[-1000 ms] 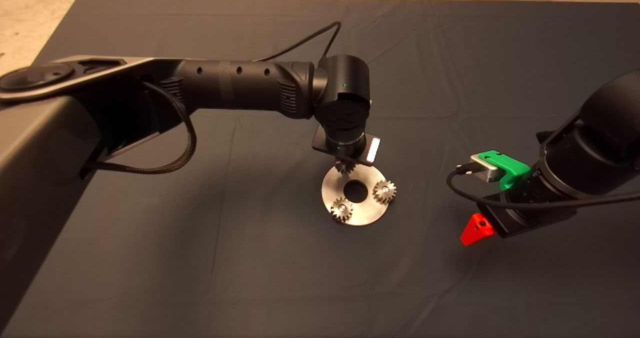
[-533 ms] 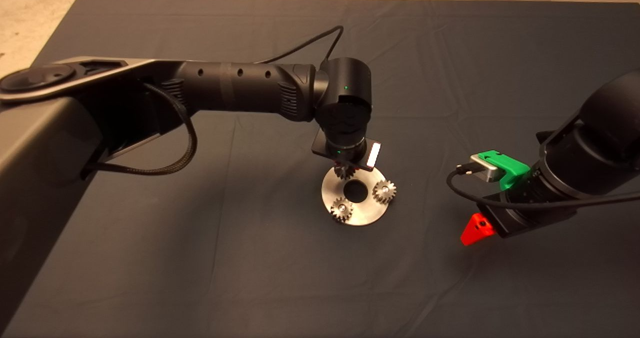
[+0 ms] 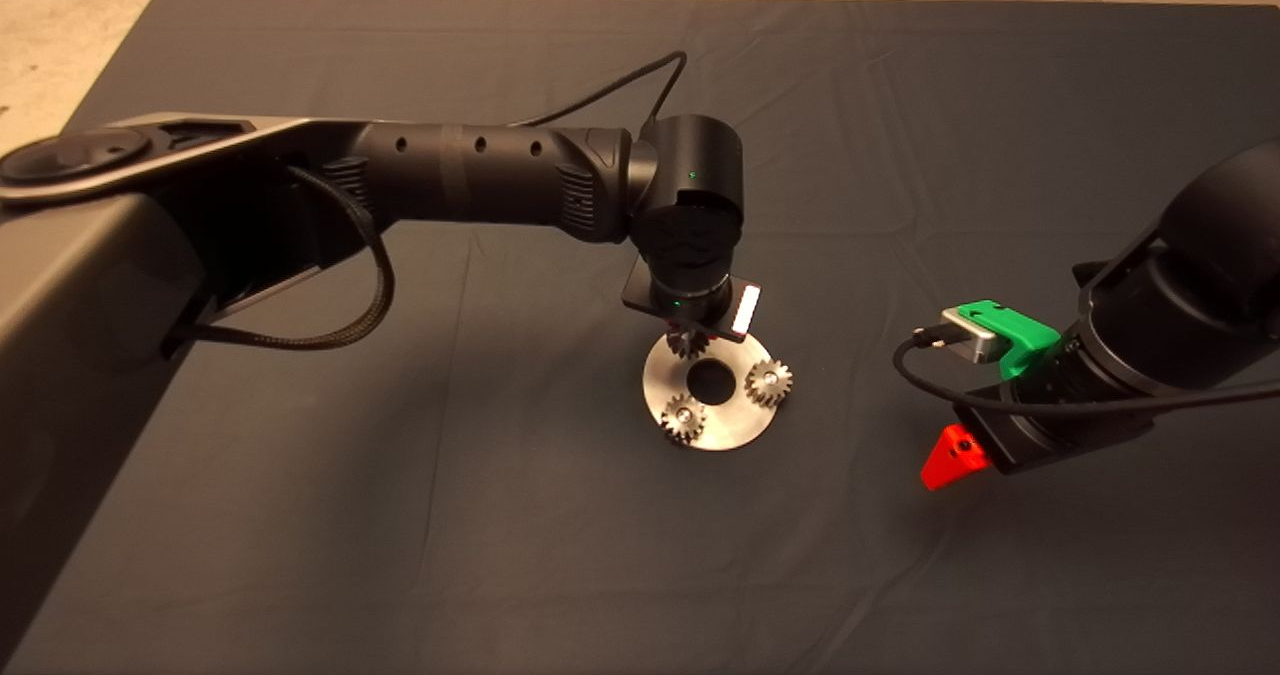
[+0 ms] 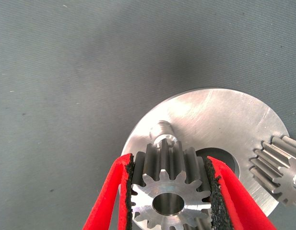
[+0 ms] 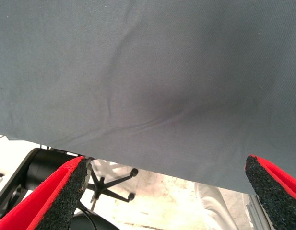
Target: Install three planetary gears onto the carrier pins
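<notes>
The left gripper [image 4: 169, 191], clamped on the third gear [image 4: 169, 194], has edged down and slightly left over half a second, and now hangs just short of the last bare pin [image 4: 159, 129] at the disc [image 3: 735, 433]'s upper edge, mid-frame. Two gears [image 3: 768, 382] already sit on pins (one lower left [image 3: 684, 418]). The right gripper [image 5: 167, 191] waits spread apart at right, unchanged.

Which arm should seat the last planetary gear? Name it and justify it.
Left. The left gripper already clamps the third gear just off the bare carrier pin. The right gripper waits open, empty, away from the disc.
</notes>
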{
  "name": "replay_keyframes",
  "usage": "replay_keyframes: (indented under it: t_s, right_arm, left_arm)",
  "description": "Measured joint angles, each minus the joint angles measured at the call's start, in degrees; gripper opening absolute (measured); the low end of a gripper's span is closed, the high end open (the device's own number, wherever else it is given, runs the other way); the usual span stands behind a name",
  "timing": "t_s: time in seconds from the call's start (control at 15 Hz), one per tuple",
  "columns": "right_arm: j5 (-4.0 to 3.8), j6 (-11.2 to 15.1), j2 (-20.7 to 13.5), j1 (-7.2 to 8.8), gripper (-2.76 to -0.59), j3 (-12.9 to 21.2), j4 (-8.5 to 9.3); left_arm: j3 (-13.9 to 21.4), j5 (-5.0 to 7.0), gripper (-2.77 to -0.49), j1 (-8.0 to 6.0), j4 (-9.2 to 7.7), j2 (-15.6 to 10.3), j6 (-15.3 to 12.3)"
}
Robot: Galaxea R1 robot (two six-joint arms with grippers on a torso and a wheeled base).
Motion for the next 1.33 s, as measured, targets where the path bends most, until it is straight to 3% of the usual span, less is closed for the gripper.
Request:
replay_keyframes:
  t_s: [0.13, 0.47, 0.8, 1.2, 1.33]
  right_arm:
    - [0.0, 0.0, -0.01, 0.0, -0.89, 0.0, 0.0]
    - [0.02, 0.02, -0.02, -0.01, -0.89, 0.0, 0.0]
    - [0.0, 0.02, -0.02, -0.01, -0.89, 0.0, 0.0]
    - [0.02, 0.02, 0.0, -0.01, -0.89, 0.0, 0.0]
    - [0.02, 0.02, -0.02, -0.01, -0.89, 0.0, 0.0]
  left_arm:
    - [0.0, 0.04, -2.44, -1.4, 0.05, 0.02, 0.0]
    - [0.09, 0.02, -2.44, -2.54, 0.02, 0.13, 0.0]
    - [0.57, -1.4, -2.44, -2.46, 0.05, 0.13, -0.05]
    - [0.57, -1.44, -2.44, -2.32, 0.51, 0.13, -0.05]
    - [0.57, -1.52, -2.44, -1.51, 1.61, 0.13, -0.05]
